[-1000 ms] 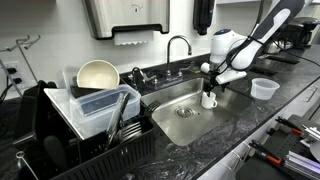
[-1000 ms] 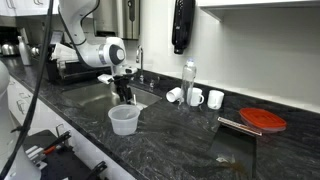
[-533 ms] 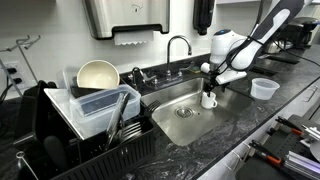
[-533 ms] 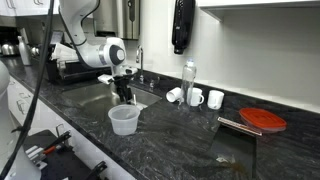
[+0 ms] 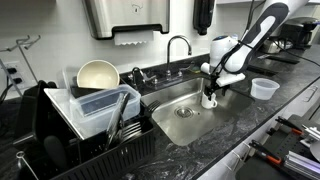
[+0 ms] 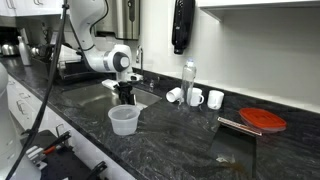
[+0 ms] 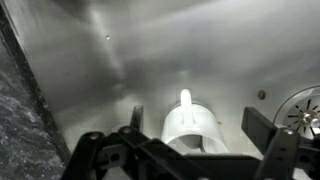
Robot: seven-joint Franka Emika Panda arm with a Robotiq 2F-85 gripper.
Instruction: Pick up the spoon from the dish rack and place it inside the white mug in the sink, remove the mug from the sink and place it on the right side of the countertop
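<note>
The task looks about half way, in my judgement. The white mug [image 5: 209,101] stands upright in the sink [image 5: 165,104], at its right side and close to the right wall, so it is not yet lifted out. The gripper [image 5: 210,88] hangs directly over it. In the wrist view the jaws are spread wide, with one finger [image 7: 135,118] at the left of the mug and the other at the right, and I see free space on both sides, so nothing is pinched. A narrow white part rises at the far edge of the mug in the wrist view. I cannot tell if it is the handle or the spoon, so whether the spoon is already inside remains unsure. The dish rack [image 5: 100,150] is far to the left, well apart from the arm, which suggests that the spoon step is finished. What is left: to close on the mug, to raise it, and to put it on the right part of the countertop [image 5: 255,125], near the translucent tub [image 5: 264,88].
</note>
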